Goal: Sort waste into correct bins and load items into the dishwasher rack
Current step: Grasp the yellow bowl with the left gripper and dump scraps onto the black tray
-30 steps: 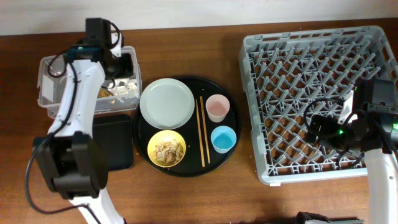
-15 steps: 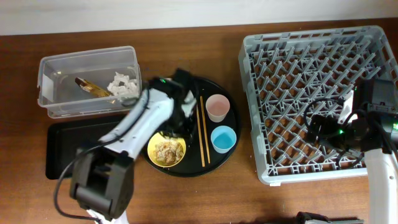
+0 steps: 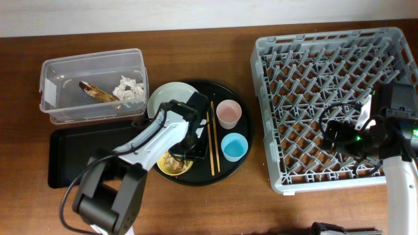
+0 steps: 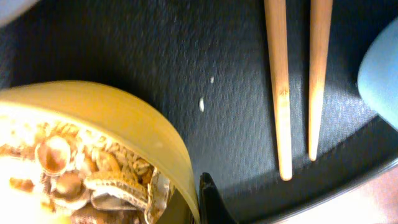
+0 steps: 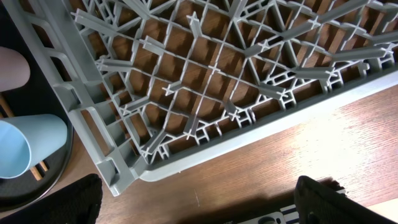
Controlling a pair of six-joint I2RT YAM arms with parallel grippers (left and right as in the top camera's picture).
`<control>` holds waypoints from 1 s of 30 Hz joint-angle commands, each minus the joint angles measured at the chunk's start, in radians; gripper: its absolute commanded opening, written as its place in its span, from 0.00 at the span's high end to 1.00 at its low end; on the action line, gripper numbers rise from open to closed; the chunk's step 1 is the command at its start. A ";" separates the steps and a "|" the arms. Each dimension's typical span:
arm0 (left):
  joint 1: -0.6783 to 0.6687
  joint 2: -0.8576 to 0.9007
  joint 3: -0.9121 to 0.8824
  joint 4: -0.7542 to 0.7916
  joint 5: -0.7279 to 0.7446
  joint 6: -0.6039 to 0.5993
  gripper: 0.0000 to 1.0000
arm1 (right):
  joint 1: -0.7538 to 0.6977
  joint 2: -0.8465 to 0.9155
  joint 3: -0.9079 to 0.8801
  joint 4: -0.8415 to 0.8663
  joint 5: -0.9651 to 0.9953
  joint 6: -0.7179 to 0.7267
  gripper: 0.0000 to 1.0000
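Observation:
My left gripper (image 3: 187,149) is down at the right rim of the small yellow bowl (image 3: 168,164). In the left wrist view its fingers (image 4: 198,190) pinch the bowl's rim (image 4: 106,109), one inside and one outside. Beige-brown food scraps (image 4: 74,180) fill the bowl. The wooden chopsticks (image 3: 211,140), pink cup (image 3: 228,113), blue cup (image 3: 234,145) and pale plate (image 3: 163,99) lie on the round black tray (image 3: 199,179). The clear tub (image 3: 91,64) holds the peel (image 3: 95,93) and tissue (image 3: 129,88). My right gripper (image 5: 199,211) is open and empty at the grey rack's (image 3: 261,98) front edge.
The shallow black rectangular tray (image 3: 72,153) lies in front of the clear tub, left of the round tray. The left arm crosses over it and over part of the plate. The rack (image 5: 211,74) fills the right side. Bare brown table shows along the front.
My left arm has swung from the clear tub over to the round tray and come down at the yellow bowl's rim. The right arm has not moved.

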 commanded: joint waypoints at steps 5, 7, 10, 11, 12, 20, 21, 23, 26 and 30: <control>0.133 -0.272 0.028 -0.008 -0.020 0.071 1.00 | -0.006 -0.004 0.012 0.000 0.012 -0.006 0.02; 0.349 -0.344 0.028 -0.024 0.032 0.169 1.00 | -0.006 -0.004 0.012 0.000 0.012 -0.006 0.01; 0.591 -0.345 0.028 -0.031 0.245 0.359 1.00 | -0.006 -0.004 0.012 0.000 0.012 -0.006 0.02; 0.681 -0.343 0.028 -0.030 0.362 0.413 1.00 | -0.006 -0.004 0.012 0.000 0.012 -0.006 0.01; 0.760 -0.335 0.027 -0.030 0.476 0.470 1.00 | -0.006 -0.004 0.012 0.000 0.012 -0.006 0.01; 1.030 -0.044 -0.039 -0.085 0.955 0.671 1.00 | -0.006 -0.004 0.012 0.000 0.012 -0.006 0.01; 1.052 -0.008 -0.039 -0.096 0.969 0.670 1.00 | -0.006 -0.004 0.012 0.000 0.012 -0.006 0.02; 1.086 0.033 -0.039 -0.129 1.002 0.670 1.00 | -0.006 -0.004 0.012 0.000 0.012 -0.006 0.01; 1.131 0.045 -0.039 -0.180 1.093 0.671 1.00 | -0.006 -0.004 0.012 0.000 0.012 -0.006 0.01; 1.155 0.044 -0.039 -0.311 1.181 0.669 1.00 | -0.006 -0.004 0.012 0.000 0.012 -0.006 0.01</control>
